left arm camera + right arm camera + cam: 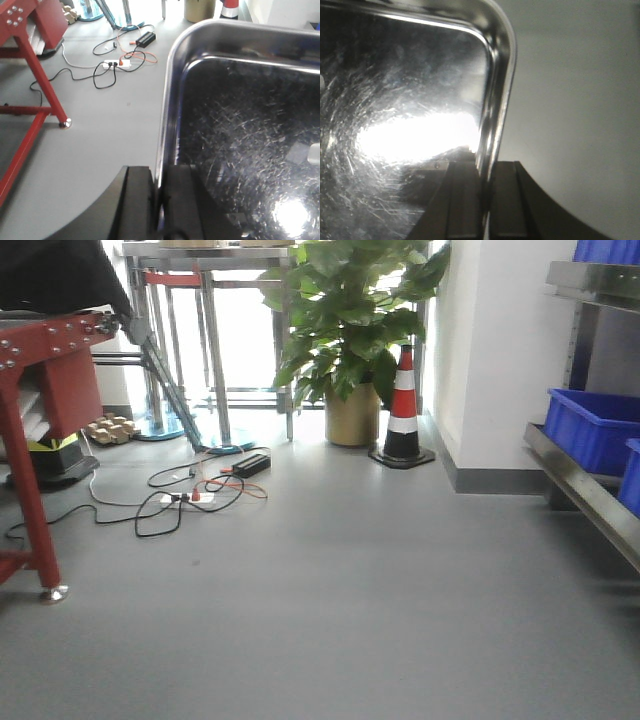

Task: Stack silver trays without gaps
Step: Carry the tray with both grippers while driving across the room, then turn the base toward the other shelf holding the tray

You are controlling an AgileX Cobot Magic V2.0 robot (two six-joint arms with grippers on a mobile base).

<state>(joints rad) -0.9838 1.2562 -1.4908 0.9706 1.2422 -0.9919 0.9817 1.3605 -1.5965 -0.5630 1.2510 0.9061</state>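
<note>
A silver tray (240, 125) fills the right of the left wrist view, held in the air above the grey floor. My left gripper (159, 200) is shut on its left rim, one black finger outside the wall and one inside. In the right wrist view the same scratched silver tray (395, 100) fills the left, and my right gripper (486, 205) is shut on its right rim, again with a finger on each side. The front view shows neither the tray nor the grippers.
A steel shelf rack (590, 480) with blue bins (590, 425) stands at the right. A red frame (40, 410) stands at the left. Cables and a power strip (185, 495) lie on the floor. A potted plant (350, 330) and a traffic cone (403, 410) stand ahead.
</note>
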